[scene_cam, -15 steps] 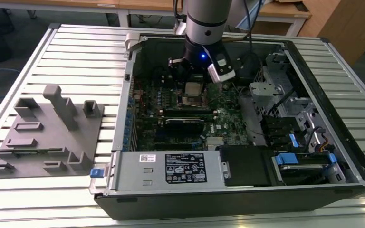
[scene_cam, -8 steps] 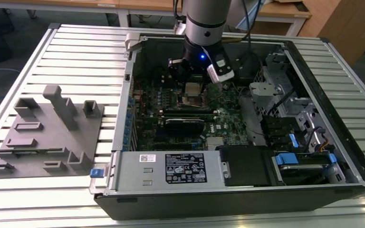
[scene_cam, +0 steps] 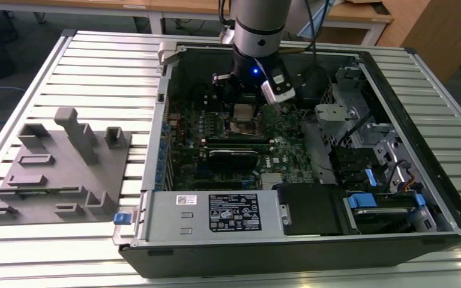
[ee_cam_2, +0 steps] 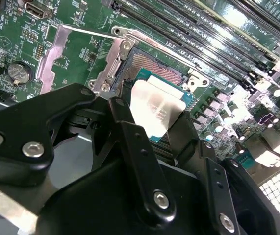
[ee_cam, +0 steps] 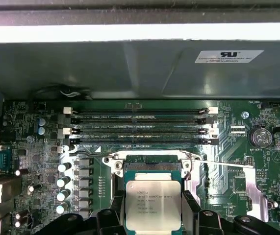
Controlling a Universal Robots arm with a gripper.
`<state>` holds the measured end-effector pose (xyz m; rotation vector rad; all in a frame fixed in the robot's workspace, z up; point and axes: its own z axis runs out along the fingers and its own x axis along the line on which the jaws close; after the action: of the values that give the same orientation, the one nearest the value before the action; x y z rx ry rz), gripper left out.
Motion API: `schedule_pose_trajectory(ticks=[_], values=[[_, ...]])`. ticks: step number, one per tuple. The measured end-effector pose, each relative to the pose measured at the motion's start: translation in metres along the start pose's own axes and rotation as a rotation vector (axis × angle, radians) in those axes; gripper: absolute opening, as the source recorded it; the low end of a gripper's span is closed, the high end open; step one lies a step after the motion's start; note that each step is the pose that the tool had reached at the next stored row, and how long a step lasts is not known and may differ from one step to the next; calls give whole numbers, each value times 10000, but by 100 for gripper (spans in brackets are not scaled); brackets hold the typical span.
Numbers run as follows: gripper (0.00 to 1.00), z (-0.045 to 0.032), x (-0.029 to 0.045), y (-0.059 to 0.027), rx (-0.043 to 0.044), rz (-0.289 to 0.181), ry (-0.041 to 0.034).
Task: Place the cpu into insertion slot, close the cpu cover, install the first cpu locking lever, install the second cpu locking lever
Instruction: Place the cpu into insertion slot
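My gripper (scene_cam: 245,96) is shut on the cpu (ee_cam: 153,204), a square chip with a silver-grey top, pinched between two black fingers (ee_cam: 114,215). The cpu (ee_cam_2: 157,108) hangs tilted just over the insertion slot (ee_cam_2: 147,66), whose dark centre and metal rim show beyond the chip's far edge. In the exterior view the cpu (scene_cam: 242,112) sits above the insertion slot (scene_cam: 247,127) in the middle of the motherboard. The cpu cover (ee_cam_2: 49,61), a silvery frame with a window, lies swung open beside the slot. A thin wire locking lever (ee_cam: 223,164) stands released alongside it.
Several long black memory slots (ee_cam: 140,125) run just past the socket, with rows of capacitors (ee_cam: 63,181) on one side. The open case holds a grey power-supply box (scene_cam: 214,213) and drive bays with blue tabs (scene_cam: 371,201). A grey fixture (scene_cam: 54,168) lies at the exterior view's left.
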<state>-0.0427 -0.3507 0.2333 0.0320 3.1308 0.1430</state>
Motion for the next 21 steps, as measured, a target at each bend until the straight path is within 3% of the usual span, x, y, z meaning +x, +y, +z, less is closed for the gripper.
schedule_pose_trajectory(ticks=[3,21], values=[[54,1,0,0,2,98,-9],[54,30,0,-3,22,3350,-307]])
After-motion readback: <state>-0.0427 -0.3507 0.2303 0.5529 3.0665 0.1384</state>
